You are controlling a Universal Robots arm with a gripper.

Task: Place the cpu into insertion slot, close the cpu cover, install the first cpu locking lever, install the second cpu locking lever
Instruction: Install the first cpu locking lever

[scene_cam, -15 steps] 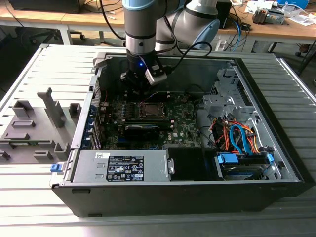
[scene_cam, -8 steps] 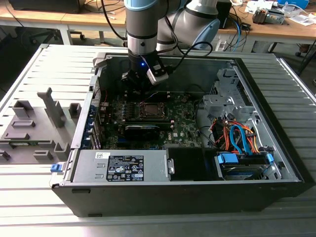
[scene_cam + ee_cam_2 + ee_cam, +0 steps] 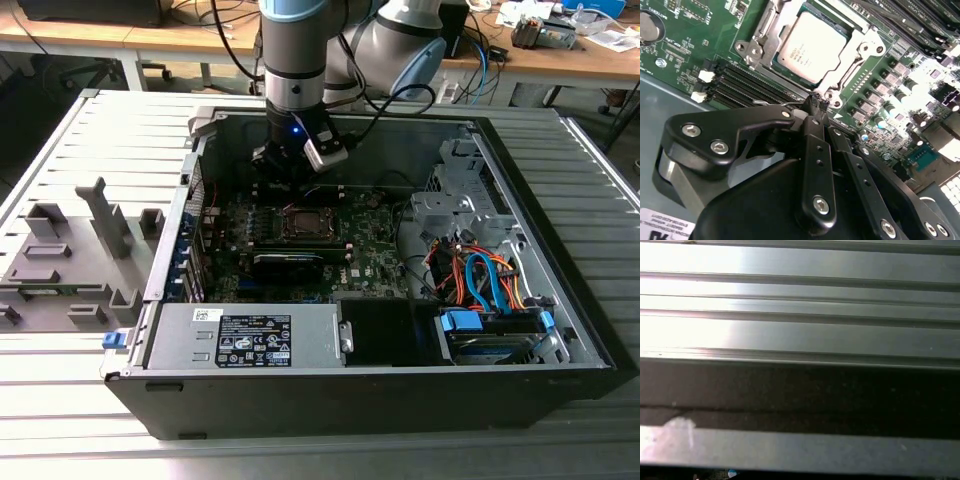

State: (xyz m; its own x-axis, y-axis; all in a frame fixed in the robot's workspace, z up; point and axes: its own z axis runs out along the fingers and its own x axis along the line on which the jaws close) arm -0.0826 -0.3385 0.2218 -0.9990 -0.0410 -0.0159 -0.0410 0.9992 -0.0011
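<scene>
Nothing legible from where I stand. Faint print lines cross the top of the cpu (image 3: pixel 812 47), and a white label (image 3: pixel 255 340) with small marks sits on the power supply (image 3: pixel 315 340). I can read neither.

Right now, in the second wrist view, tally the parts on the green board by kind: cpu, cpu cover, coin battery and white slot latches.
cpu: 1
cpu cover: 1
coin battery: 1
white slot latches: 4
Total: 7
</scene>
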